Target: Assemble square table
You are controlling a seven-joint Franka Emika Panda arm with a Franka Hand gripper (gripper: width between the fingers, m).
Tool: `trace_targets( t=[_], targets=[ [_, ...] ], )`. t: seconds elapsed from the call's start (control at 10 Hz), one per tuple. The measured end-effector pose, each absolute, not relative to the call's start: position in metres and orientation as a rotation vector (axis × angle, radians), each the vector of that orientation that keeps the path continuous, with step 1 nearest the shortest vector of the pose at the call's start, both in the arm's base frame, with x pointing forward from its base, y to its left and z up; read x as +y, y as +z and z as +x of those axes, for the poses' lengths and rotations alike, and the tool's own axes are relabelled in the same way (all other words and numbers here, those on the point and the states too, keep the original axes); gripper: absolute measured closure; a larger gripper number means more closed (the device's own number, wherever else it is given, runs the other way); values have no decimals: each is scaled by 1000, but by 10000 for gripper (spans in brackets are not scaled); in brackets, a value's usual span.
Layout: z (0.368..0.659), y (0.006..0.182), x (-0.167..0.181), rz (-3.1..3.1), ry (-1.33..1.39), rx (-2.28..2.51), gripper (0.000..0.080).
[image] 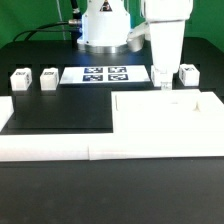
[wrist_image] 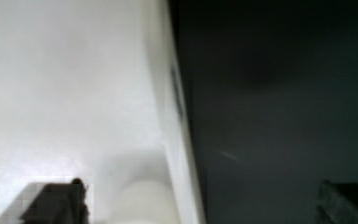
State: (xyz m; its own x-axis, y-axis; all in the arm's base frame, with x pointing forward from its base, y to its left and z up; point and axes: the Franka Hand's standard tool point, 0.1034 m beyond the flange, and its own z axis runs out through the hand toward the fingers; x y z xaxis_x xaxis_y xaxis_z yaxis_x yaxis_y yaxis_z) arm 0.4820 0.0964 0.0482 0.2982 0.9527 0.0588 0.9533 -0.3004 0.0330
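Observation:
The square table's top (image: 165, 115), a thick white slab, lies at the exterior view's right. Two small tagged legs (image: 20, 78) (image: 48, 78) stand at the far left. A third leg (image: 187, 73) stands behind the slab, and one more (image: 157, 72) is partly hidden by my gripper. My gripper (image: 165, 86) hangs open over the slab's far edge, holding nothing. In the wrist view the slab (wrist_image: 69, 90) fills one side and the black table the other. The slab's edge runs between the fingertips (wrist_image: 51, 203) of my gripper (wrist_image: 202, 205). A pale rounded shape there is too blurred to name.
The marker board (image: 105, 74) lies flat in front of the robot base (image: 103, 25). A low white border wall (image: 60, 150) runs along the near side and turns up at the exterior view's left. The black table (image: 60, 110) shows between wall and slab.

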Motion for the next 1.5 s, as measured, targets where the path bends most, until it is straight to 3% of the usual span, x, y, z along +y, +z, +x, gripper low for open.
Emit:
trace_targets(
  t=[0.3, 0.8, 1.3, 1.5],
  targets=[
    [475, 63, 135, -2784, -114, -1413, 151],
    [473, 58, 140, -2966, -124, -861, 151],
    [433, 42, 155, -3051, 31, 52, 151],
    [429, 42, 154, -3059, 101, 8, 151]
  ],
)
